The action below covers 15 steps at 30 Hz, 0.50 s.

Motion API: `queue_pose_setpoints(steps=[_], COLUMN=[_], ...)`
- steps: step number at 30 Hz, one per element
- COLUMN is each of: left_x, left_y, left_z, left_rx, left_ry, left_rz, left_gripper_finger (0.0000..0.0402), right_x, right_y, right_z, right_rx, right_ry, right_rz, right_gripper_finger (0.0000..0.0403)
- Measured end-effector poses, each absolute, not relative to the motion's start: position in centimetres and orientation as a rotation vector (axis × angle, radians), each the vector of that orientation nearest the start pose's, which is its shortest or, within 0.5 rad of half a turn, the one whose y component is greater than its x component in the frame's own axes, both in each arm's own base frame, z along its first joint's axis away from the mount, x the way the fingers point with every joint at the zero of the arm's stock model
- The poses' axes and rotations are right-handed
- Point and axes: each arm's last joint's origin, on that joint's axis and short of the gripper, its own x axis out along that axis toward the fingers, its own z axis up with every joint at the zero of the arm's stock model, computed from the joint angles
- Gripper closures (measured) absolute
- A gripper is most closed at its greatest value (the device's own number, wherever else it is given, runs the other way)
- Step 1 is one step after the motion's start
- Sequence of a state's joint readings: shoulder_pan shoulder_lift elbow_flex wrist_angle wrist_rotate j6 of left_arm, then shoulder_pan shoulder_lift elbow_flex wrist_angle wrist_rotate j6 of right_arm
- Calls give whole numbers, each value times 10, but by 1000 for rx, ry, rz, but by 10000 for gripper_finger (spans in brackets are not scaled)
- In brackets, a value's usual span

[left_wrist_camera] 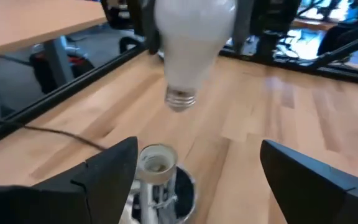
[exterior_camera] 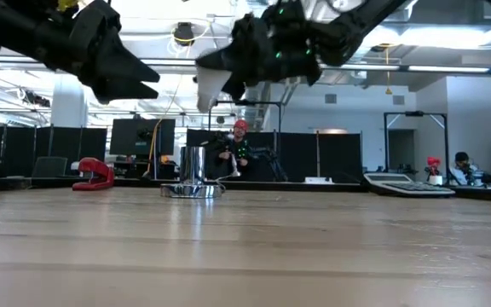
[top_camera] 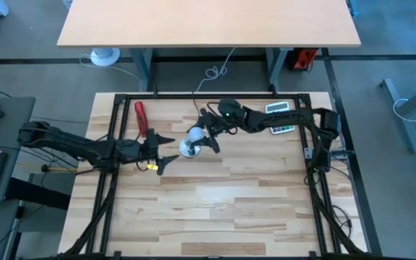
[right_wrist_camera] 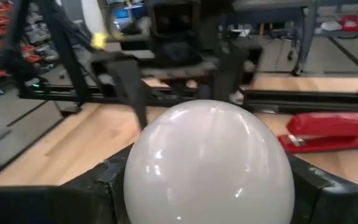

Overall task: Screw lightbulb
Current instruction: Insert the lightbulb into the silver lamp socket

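One thing carries all the risk: the lightbulb (left_wrist_camera: 191, 43), which I judge to be light, thin-walled and smooth, so it could crack under a hard squeeze or slip in a loose one. My right gripper (right_wrist_camera: 207, 180) is pinching it across the widest part of the white globe, one finger on either side, which looks to me like the best place to take hold: broad, round, and well away from the silvery screw base that has to stay free. In the left wrist view the bulb hangs base-down in the air, its threads just above the socket (left_wrist_camera: 156, 163) and not yet inside it. The base seems a little off from the socket's centre line, though I cannot judge that firmly from this angle.

That socket is the only container here. It is a shiny metal cup on a round base, standing upright on the table (top_camera: 230, 202); its mouth is open, with nothing seated in it, only what looks like a contact at the bottom.

My left gripper (top_camera: 159, 152) is spread wide, holding nothing, its two fingers reaching toward the socket from the side; I cannot tell whether they touch it. If it steadies the socket's base while I turn, I expect the threads to catch more cleanly. A red stapler (top_camera: 141, 118) lies farther back, clear of the work.
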<state>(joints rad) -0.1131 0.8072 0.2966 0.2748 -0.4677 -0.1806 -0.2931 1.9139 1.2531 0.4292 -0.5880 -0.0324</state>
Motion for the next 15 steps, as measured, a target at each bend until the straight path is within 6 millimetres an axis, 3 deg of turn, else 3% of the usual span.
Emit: queue_pose_setpoints(steps=[6,12,15], left_x=[168,168,170], left_y=[-5,-5,-5], left_z=[201,185,175], left_rx=[-124,-128,-139], left_ry=[229,360,423], left_rz=[400,421,452], left_gripper_finger=[73,84,86], right_x=[433,447,447], right_y=[-124,-132,-131], right_z=[202,175,173], right_rx=[86,163,170], right_ry=[227,275,294], right_rz=[299,365,378], right_gripper_finger=[138,138,138])
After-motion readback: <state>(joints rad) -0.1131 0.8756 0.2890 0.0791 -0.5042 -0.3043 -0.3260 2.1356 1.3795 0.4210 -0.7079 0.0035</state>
